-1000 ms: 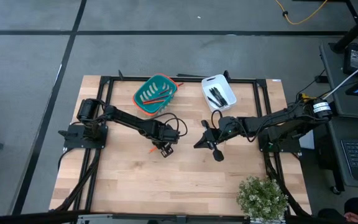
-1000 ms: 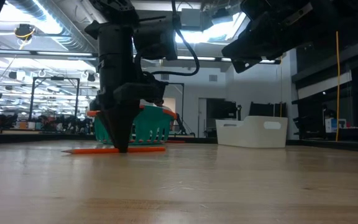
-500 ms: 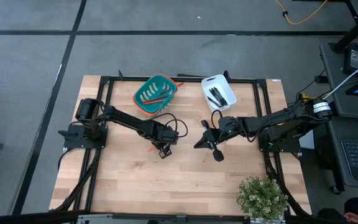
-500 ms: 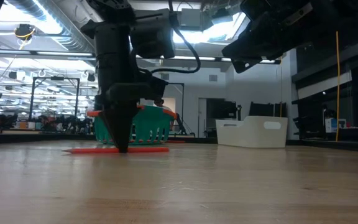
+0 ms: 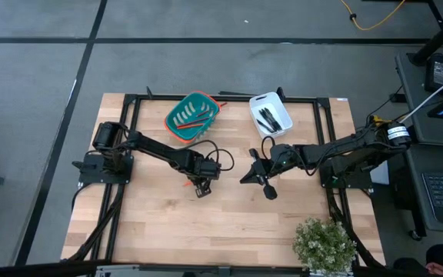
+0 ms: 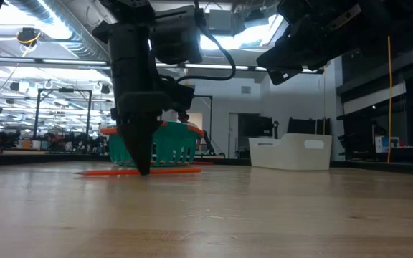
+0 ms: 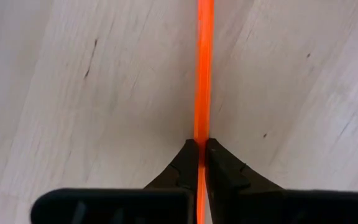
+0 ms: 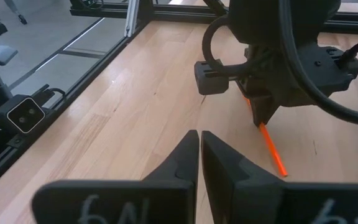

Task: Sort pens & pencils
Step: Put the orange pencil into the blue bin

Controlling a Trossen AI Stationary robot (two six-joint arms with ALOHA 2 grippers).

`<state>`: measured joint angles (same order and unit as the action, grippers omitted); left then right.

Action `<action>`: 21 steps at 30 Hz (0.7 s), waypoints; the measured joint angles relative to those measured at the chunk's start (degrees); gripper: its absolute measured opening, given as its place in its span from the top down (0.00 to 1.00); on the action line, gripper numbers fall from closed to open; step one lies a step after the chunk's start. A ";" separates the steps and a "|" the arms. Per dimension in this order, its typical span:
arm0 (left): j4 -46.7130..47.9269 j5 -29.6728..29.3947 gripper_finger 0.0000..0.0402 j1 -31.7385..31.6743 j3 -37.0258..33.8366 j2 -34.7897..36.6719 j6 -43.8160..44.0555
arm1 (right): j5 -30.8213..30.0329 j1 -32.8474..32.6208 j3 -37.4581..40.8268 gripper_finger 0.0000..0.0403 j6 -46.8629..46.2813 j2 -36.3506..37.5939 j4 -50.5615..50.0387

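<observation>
An orange pencil [image 6: 171, 171] lies level near the table's middle, with my left gripper [image 6: 143, 170] shut on it from above. The right wrist view shows the same pencil [image 8: 271, 148] sticking out below that gripper. My right gripper [image 8: 199, 138] hangs shut with nothing in it, above the table to the right of the left one [image 5: 199, 188]. At the far edge a teal basket [image 5: 193, 118] holds pencils and a white bin [image 5: 271, 113] holds black pens. My left gripper pinches the pencil's shaft [image 7: 202, 134] between its two fingertips, roughly at mid-length. The fingers point down and lie across the pencil. The pencil stays level at the table top; whether it is clear of the wood I cannot tell.
A small green plant [image 5: 325, 242] stands at the near right corner. A black frame [image 5: 229, 98] runs along the table's far edge and sides. Bare wood lies in front of both grippers toward the near edge.
My left gripper has rolled a little about its own pointing line while staying shut on the pencil. The pencil has swung slightly with it, staying level at the table top.
</observation>
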<state>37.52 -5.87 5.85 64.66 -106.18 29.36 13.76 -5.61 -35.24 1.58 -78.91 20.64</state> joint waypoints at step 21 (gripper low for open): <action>3.23 -3.10 0.98 0.15 0.19 8.81 -3.03 | -0.07 0.02 0.00 0.95 -0.07 0.00 -1.61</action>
<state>40.75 -8.97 6.00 64.85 -97.38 26.33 13.69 -5.58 -35.24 1.52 -78.91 19.03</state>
